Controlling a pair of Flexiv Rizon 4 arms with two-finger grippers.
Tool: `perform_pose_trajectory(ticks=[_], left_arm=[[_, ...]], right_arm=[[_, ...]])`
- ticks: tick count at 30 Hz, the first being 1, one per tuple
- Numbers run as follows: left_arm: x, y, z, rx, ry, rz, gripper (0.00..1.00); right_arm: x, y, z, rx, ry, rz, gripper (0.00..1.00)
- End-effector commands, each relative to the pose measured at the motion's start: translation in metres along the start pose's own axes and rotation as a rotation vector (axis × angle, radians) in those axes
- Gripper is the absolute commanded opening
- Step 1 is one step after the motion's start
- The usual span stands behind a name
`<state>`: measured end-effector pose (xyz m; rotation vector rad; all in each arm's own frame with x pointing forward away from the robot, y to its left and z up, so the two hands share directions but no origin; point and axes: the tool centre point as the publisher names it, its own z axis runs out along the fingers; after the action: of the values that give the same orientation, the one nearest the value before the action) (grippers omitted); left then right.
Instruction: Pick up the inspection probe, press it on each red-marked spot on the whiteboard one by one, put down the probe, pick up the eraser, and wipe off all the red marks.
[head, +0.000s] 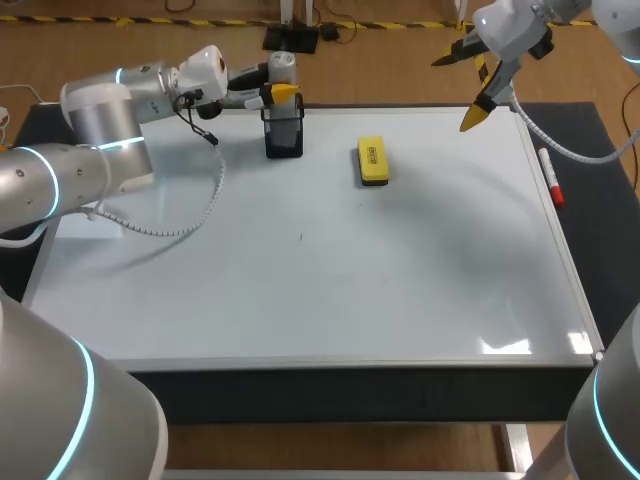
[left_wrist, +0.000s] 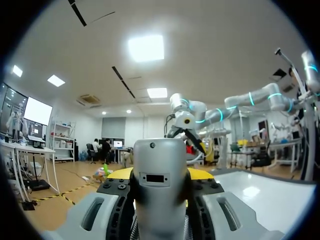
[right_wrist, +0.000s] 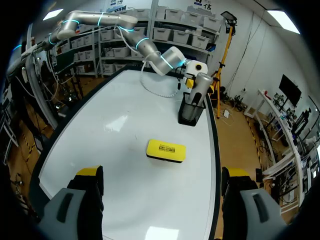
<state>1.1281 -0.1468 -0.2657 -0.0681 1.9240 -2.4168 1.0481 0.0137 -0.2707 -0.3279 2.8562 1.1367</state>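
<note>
My left jaws are clamped on the inspection probe (head: 283, 66), a grey, round-topped cylinder standing upright in its black mesh holder (head: 284, 137) at the head view's upper middle. I judge they are set to lift it straight out. My right jaws hang wide apart at upper right, clear of the yellow eraser (head: 372, 161).

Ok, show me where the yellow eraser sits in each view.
Head view: eraser on the whiteboard, right of the black holder.
Left wrist view: not in it; only the probe close up.
Right wrist view: eraser ahead of the right gripper, nearer than the holder.
Shared landmark: the black holder.
</note>
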Motion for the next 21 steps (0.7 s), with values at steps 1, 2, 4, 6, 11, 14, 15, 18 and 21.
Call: perform_pose_trajectory(ticks=[1,2,4,6,11,14,15,18,21], left_arm=[[-0.001,-0.001,-0.001,-0.002,0.004,-0.003,0.56],[-0.001,-0.001,-0.001,-0.003,0.005,-0.002,0.91],[0.0,-0.002,-0.001,-0.006,0.005,-0.001,1.0],[0.001,-0.004,-0.002,-0.008,0.005,0.0,1.0],[0.004,-0.009,-0.004,-0.038,-0.004,0.005,1.0],[0.007,-0.012,-0.008,-0.079,-0.032,0.006,1.0],[0.008,-0.014,-0.01,-0.095,-0.042,0.008,1.0],[0.011,-0.018,-0.018,-0.156,-0.094,0.013,1.0],[0.016,-0.021,-0.028,-0.213,-0.153,0.01,1.0]], right_arm=[[0.0,0.0,-0.001,0.005,0.003,0.0,1.0],[0.0,0.0,-0.001,0.005,0.003,0.0,1.0],[0.0,0.0,-0.001,0.005,0.003,0.0,1.0],[0.0,0.0,-0.001,0.005,0.003,0.0,1.0],[0.0,0.0,-0.001,0.005,0.003,0.0,1.0],[0.0,0.0,-0.001,0.005,0.003,0.0,1.0],[0.0,0.0,-0.001,0.005,0.003,0.0,1.0],[0.0,0.0,-0.001,0.005,0.003,0.0,1.0],[0.0,0.0,-0.001,0.005,0.003,0.0,1.0]])
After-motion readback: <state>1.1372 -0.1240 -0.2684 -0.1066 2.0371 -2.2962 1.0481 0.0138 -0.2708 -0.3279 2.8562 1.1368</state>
